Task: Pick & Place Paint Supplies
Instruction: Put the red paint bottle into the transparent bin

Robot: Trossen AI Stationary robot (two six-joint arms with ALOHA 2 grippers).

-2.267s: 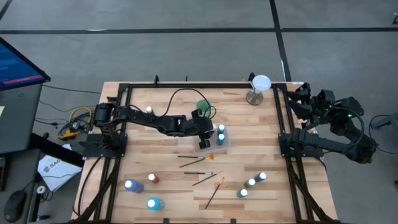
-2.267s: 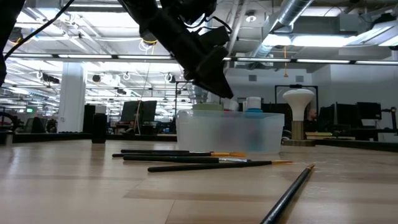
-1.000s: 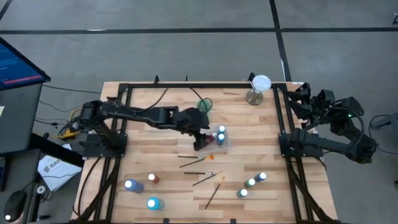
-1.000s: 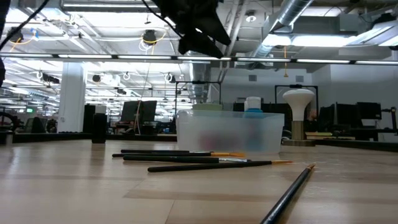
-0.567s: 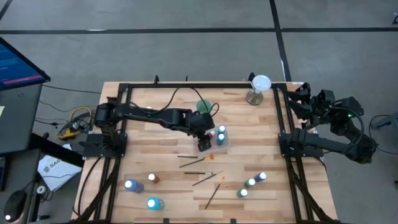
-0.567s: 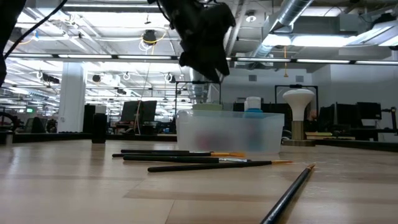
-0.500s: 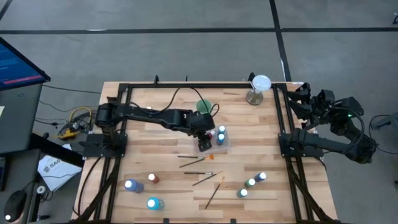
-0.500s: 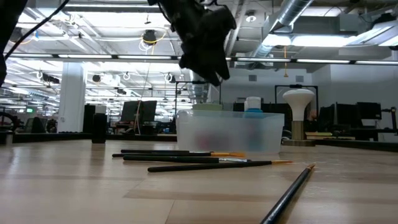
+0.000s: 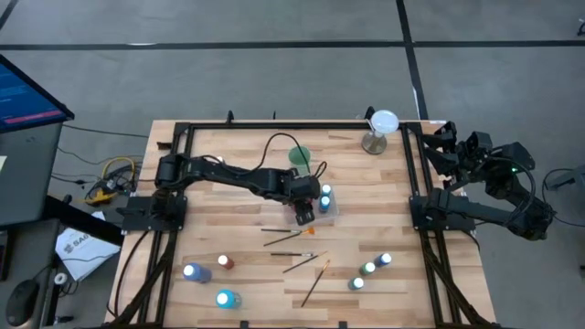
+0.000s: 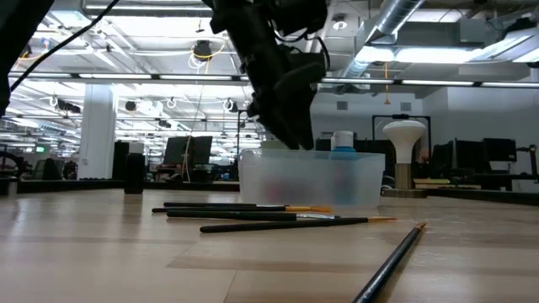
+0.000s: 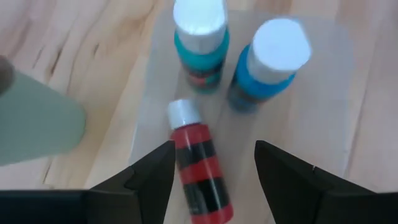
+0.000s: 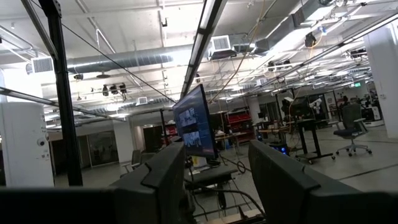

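From above, my left gripper [image 9: 303, 213] hangs over the near-left end of the clear tray [image 9: 333, 212] at the middle of the table [image 9: 247, 283], while my right gripper [image 9: 445, 146] waits folded at the table's far right edge. Two white-capped bottles stand in the tray [image 9: 324, 197]; more bottles sit near the front, a blue pair [image 9: 192, 271] at left and a green group [image 9: 368, 269] at right, with thin paintbrushes [image 9: 291, 233] scattered between tray and front edge. From table height, my left arm comes down to the tray's rim [image 10: 253, 156], a blue bottle's white cap [image 10: 342, 140] shows above the frosted wall, and dark-handled, orange-tipped brushes [image 10: 253, 215] lie flat in front. Through my left wrist, my fingers [image 11: 149, 177] stand open, empty, astride a red bottle [image 11: 198, 165] lying on its side in the tray, beside an upright teal bottle [image 11: 200, 43] and blue bottle [image 11: 268, 65]. Through my right wrist, my fingers [image 12: 158, 180] are parted, holding nothing, facing the room.
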